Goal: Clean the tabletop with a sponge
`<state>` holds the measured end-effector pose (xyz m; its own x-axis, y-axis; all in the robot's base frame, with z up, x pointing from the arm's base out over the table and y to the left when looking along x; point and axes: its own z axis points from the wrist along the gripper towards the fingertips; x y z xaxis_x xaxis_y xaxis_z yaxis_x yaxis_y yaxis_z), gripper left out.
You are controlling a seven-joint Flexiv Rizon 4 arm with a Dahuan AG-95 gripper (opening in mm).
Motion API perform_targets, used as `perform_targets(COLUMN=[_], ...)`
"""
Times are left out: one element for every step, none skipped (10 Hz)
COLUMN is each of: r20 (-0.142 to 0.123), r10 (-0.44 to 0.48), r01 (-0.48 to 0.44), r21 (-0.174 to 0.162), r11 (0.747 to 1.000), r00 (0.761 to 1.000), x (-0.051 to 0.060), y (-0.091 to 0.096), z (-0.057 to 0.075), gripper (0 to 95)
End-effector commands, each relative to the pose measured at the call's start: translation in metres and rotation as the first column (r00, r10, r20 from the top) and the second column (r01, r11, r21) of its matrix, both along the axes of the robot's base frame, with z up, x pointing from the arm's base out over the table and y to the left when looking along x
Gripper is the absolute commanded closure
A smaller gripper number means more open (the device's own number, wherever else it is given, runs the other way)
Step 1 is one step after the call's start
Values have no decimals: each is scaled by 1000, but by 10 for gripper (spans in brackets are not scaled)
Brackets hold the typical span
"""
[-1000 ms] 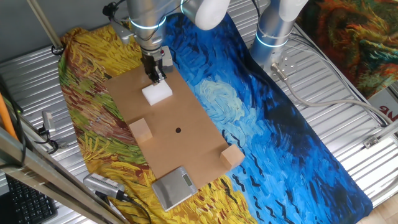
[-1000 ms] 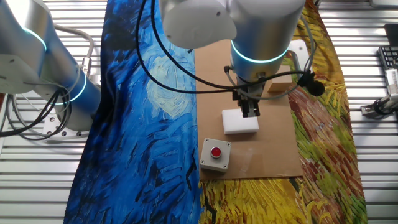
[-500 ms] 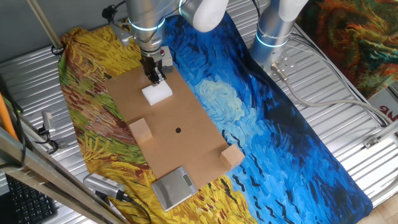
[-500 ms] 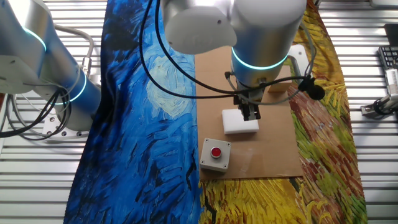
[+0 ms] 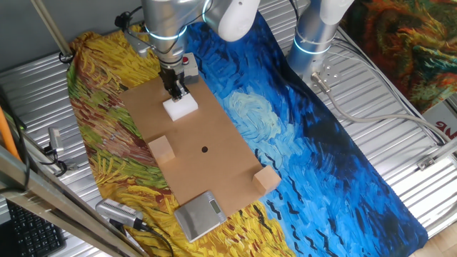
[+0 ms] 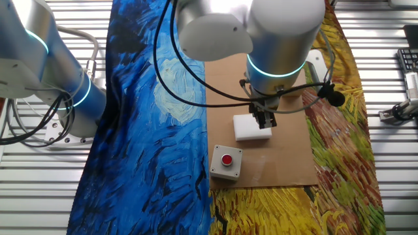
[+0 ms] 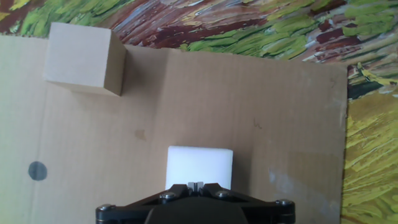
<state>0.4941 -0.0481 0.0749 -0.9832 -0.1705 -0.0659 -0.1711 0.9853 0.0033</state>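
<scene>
The sponge [image 5: 183, 108] is a white foam block lying on the far half of the brown tabletop [image 5: 214, 168]. My gripper [image 5: 176, 93] stands upright over the sponge's far edge, its fingers pressed together and their tips a little above the foam's top. In the other fixed view the gripper [image 6: 264, 121] hovers over the sponge [image 6: 250, 129] on the tabletop [image 6: 287, 160]. In the hand view the shut gripper [image 7: 196, 185] hovers at the lower edge of the sponge [image 7: 199, 163], with bare tabletop [image 7: 261, 106] around it and the dark dot [image 7: 38, 170] at the left.
Two tan cubes [image 5: 162, 150] [image 5: 267, 178] and a grey scale [image 5: 199, 215] stand on the board. One cube shows in the hand view [image 7: 84, 58]. A grey box with a red button [image 6: 226, 162] sits by the board's edge. A second arm's base [image 5: 314, 36] stands behind.
My gripper has come down a little toward the sponge's far edge and the arm has shifted slightly. The sponge has barely moved.
</scene>
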Motion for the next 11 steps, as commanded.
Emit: perform_targets(r20=[1, 0, -1, -2, -2, -1, -2, -3, -3, -3, -2], r10=[-1, -1, -5, -12, -28, -35, -43, -46, -48, -47, -48], r01=[1, 1, 5, 12, 28, 35, 43, 46, 48, 47, 48], r21=[-2, -3, -3, -4, -3, -3, -3, -3, -3, -3, -3], r11=[1000, 1000, 1000, 1000, 1000, 999, 999, 999, 999, 999, 999], r00=[1000, 1000, 1000, 1000, 1000, 999, 999, 999, 999, 999, 999], x=[2, 3, 3, 3, 3, 3, 3, 3, 3, 3, 3], y=[-1, -1, -1, -1, -2, -2, -2, -3, -3, -3, -3], z=[-4, -6, -8, -9, -11, -11, -11, -11, -12, -12, -12], gripper=[950, 950, 950, 950, 950, 950, 950, 950, 950, 950, 950])
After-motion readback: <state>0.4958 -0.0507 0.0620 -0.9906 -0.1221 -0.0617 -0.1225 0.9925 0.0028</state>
